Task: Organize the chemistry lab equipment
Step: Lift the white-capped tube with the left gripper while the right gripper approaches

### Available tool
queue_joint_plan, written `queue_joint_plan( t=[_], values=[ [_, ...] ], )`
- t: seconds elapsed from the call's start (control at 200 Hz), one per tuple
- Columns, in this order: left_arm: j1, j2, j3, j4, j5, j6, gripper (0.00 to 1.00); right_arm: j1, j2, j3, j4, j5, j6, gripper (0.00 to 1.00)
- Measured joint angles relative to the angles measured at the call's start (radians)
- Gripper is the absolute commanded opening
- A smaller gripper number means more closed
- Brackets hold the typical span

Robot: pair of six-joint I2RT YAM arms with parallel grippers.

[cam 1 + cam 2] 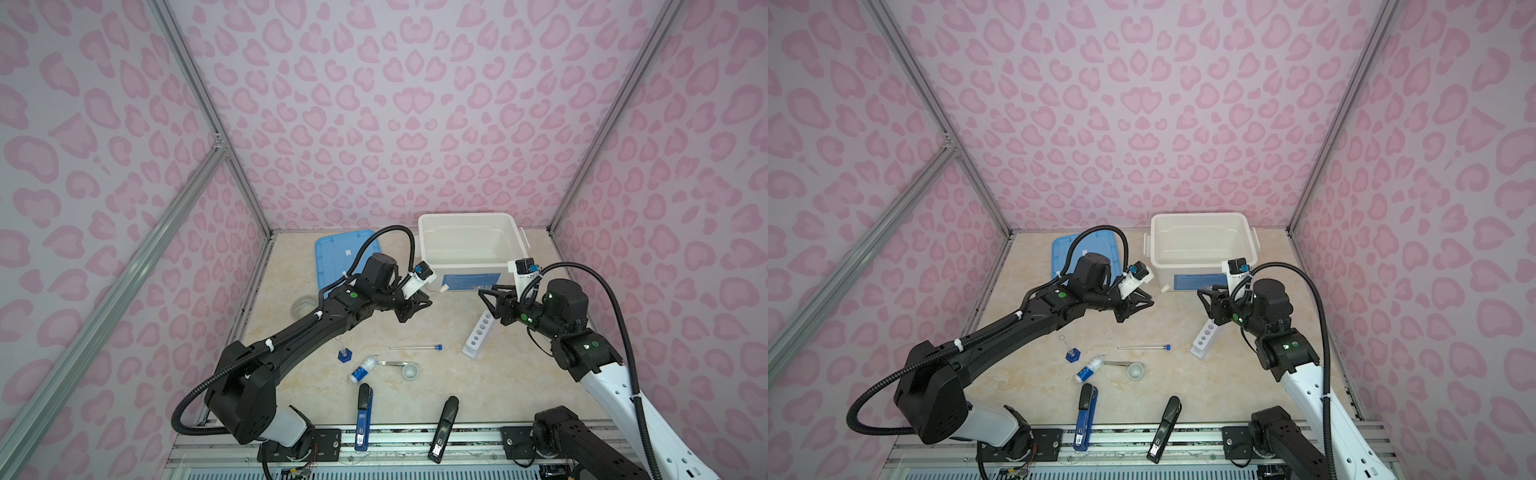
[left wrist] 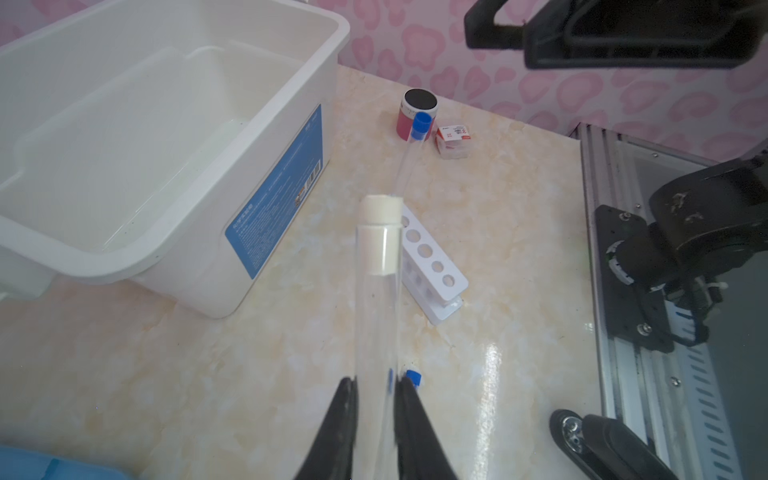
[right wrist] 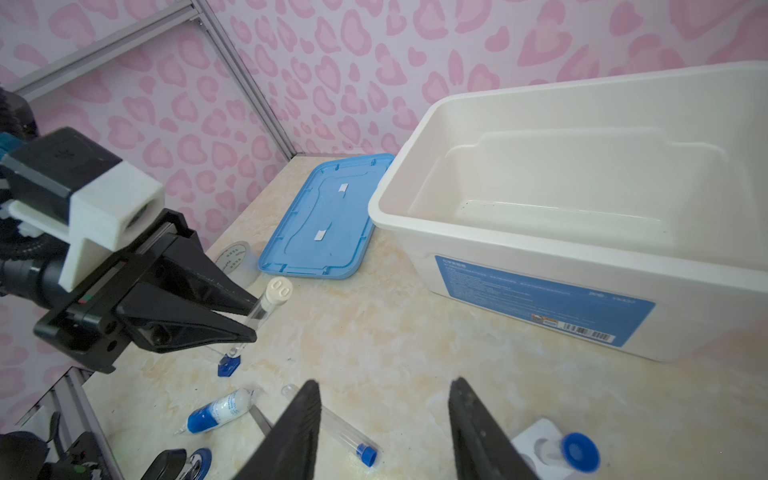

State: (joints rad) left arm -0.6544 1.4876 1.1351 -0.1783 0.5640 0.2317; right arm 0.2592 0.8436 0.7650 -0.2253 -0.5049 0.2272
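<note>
Now the left claw (image 2: 376, 382) grips the white-capped tube (image 1: 443, 287), cap pointing two o'clock in a top view; the rack (image 1: 478, 336) lies at four o'clock from it, nearer the open, empty right claw (image 3: 384, 382).

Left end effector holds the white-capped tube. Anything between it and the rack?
Nothing lies between the white-capped tube and the rack. The open right end effector hangs above the rack's far end, beside its blue-capped tube; nearer holes look free.
</note>
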Motion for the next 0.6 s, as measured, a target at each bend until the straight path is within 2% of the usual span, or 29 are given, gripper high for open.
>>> queue_joint_plan(
  t=[0.27, 0.345, 0.6],
  values=[
    [0.019, -0.019, -0.011, 0.089, 0.145, -0.074, 0.2, 0.072, 0.049, 0.01, 0.107, -0.117, 0.054, 0.48],
    [0.02, -0.02, -0.011, 0.1, 0.166, -0.082, 0.2, 0.095, 0.067, 0.01, 0.14, -0.129, 0.072, 0.45],
    [0.02, -0.028, -0.014, 0.102, 0.2, -0.1, 0.2, 0.164, 0.148, 0.021, 0.258, -0.158, 0.111, 0.44]
  ],
)
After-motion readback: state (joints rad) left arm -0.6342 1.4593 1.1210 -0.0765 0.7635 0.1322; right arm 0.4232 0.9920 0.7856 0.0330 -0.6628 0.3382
